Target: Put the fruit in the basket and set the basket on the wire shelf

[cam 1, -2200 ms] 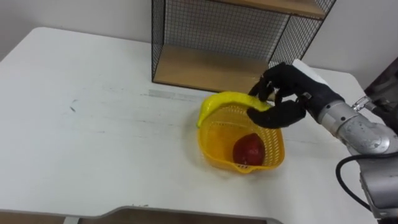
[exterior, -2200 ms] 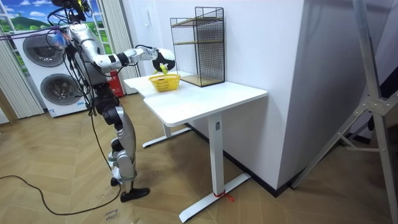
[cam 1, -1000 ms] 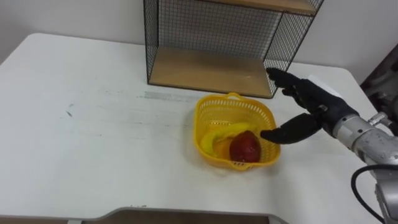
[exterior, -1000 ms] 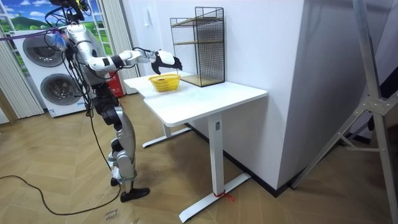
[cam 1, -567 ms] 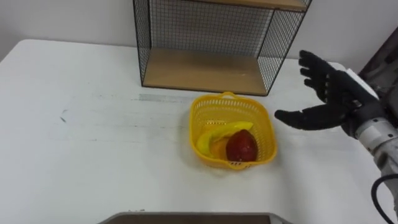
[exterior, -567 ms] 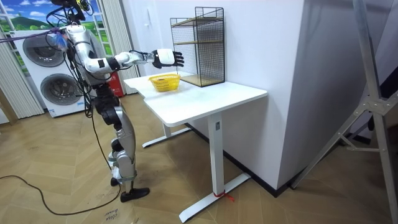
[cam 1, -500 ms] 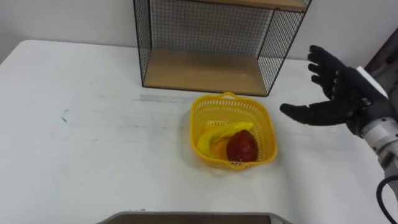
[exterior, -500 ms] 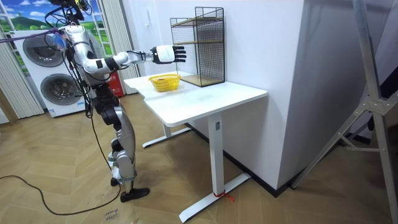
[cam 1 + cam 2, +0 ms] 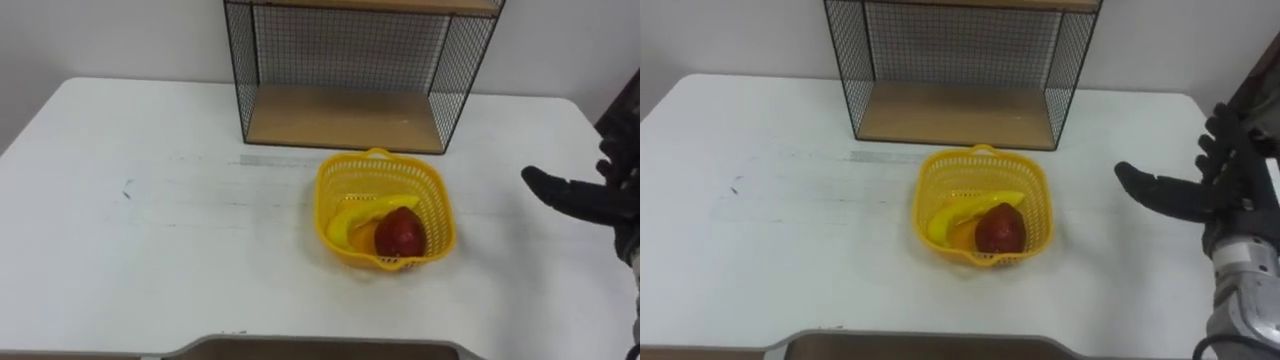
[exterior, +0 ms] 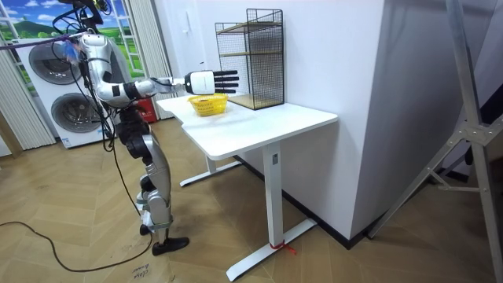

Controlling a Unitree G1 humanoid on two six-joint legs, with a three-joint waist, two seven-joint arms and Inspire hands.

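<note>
From my seat, the nearest thing is the white desk point(image 9: 150, 250), bare along its front edge. A little further in, on my right, the right hand point(image 9: 1230, 195) hangs above the desk, holding nothing. Its fingers point(image 9: 1220, 135) are straight and spread, and the thumb points in towards the basket without touching it.

The yellow basket point(image 9: 437, 215) sits on the desk to the left of that hand, well apart from it and just in front of the wire shelf. The fruit is inside it: a banana point(image 9: 352, 217) lies across the middle, and a red fruit point(image 9: 400, 234) rests against the near wall beside it. There is something orange between them that I cannot make out.

Beyond the basket stands the wire shelf point(image 9: 350, 50), against the wall, with its lower wooden board point(image 9: 340, 120) facing me.

In the room view the robot stands at the desk's end on the room view's left, with its right arm stretched out level over the desk.
</note>
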